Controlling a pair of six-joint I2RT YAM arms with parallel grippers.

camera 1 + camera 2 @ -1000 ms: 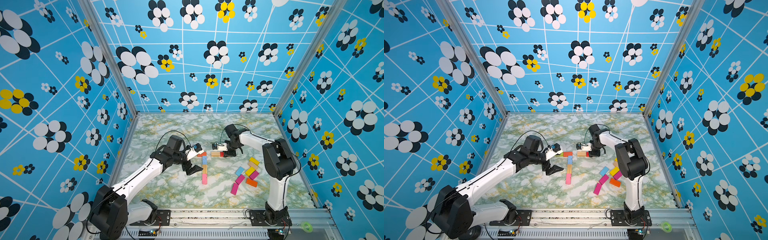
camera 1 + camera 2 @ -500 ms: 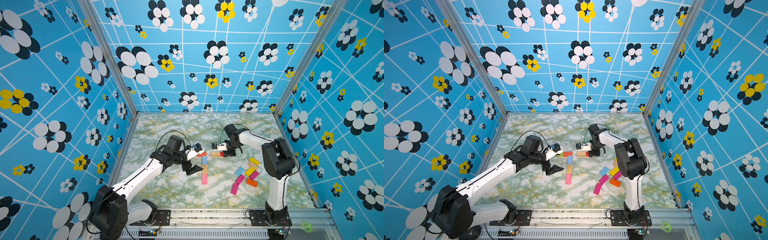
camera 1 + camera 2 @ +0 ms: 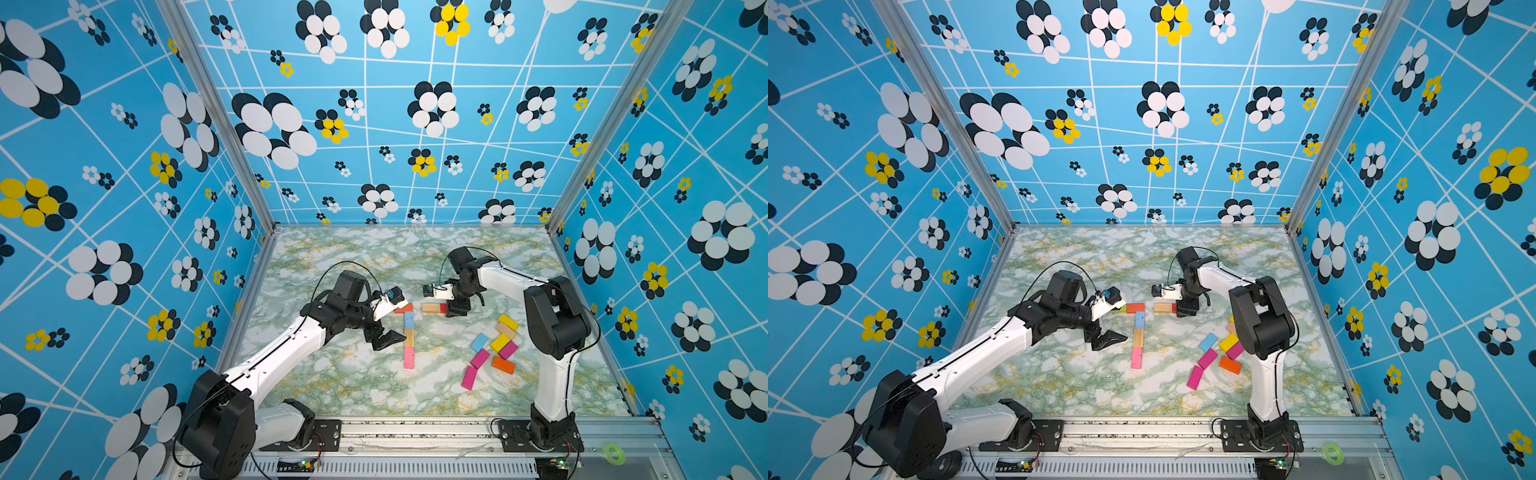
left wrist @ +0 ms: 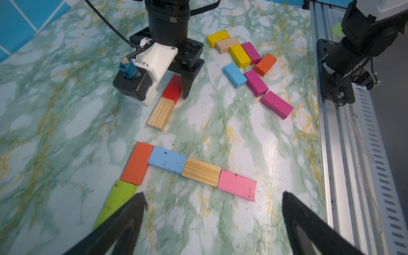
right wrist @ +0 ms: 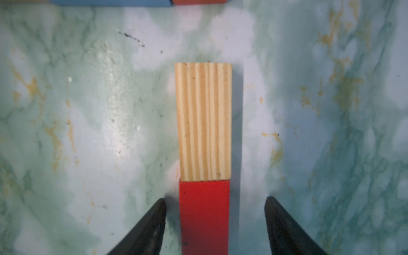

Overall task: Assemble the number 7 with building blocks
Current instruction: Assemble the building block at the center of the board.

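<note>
1. Since the number 7 (image 3: pixel 409 337) already lies complete on the counter (image 4: pixel 66 110), with a green block (image 4: pixel 117 198) and an orange block (image 4: pixel 136 163) as bar and a light blue block (image 4: pixel 167 162), a striped block (image 4: pixel 201 172) and a pink block (image 4: pixel 237 185) as stem, we judge the step in hand to be freeing the red block (image 5: pixel 204 218) and clearing away.
2. The red block lies flat, end to end with a loose striped block (image 5: pixel 204 121), which points toward the bar's orange end across a bare gap.
3. To do this well, we would lift the right claw (image 5: pixel 215 199) straight up, jaws wide, so that neither finger drags the red block and shoves its neighbour into the figure.
4. Right claw: jaws apart, one on each side of the red block, with counter showing in both gaps. It holds nothing.
5. Left claw (image 4: pixel 213 193): jaws spread wide and empty, just beside the stem, touching no block that we can see.
6. The spare blocks (image 4: pixel 239 56) lie clustered well apart from the figure, on the right arm's side of the counter.
</note>
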